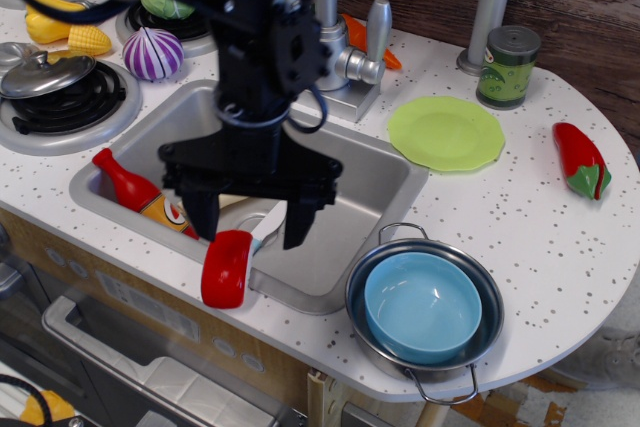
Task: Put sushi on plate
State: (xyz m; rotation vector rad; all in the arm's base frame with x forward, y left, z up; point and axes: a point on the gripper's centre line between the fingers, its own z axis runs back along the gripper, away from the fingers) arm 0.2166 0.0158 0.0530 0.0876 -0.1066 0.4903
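Observation:
The sushi [226, 269], a glossy red oblong piece with a white edge, lies on the front rim of the sink. The light-green plate [446, 133] sits bare on the counter to the right of the faucet. My black gripper [250, 227] hangs open over the front of the sink. Its left finger [205, 215] is just above the sushi's top end and its right finger [297, 221] is to the sushi's right. The gripper holds nothing.
A red ketchup bottle [132, 188] lies in the steel sink [375, 177], and a cream bottle is mostly hidden behind my arm. A steel pan with a light-blue bowl [422, 307] stands front right. A chili pepper [580, 159], a green can [508, 67] and the faucet [345, 47] stand behind.

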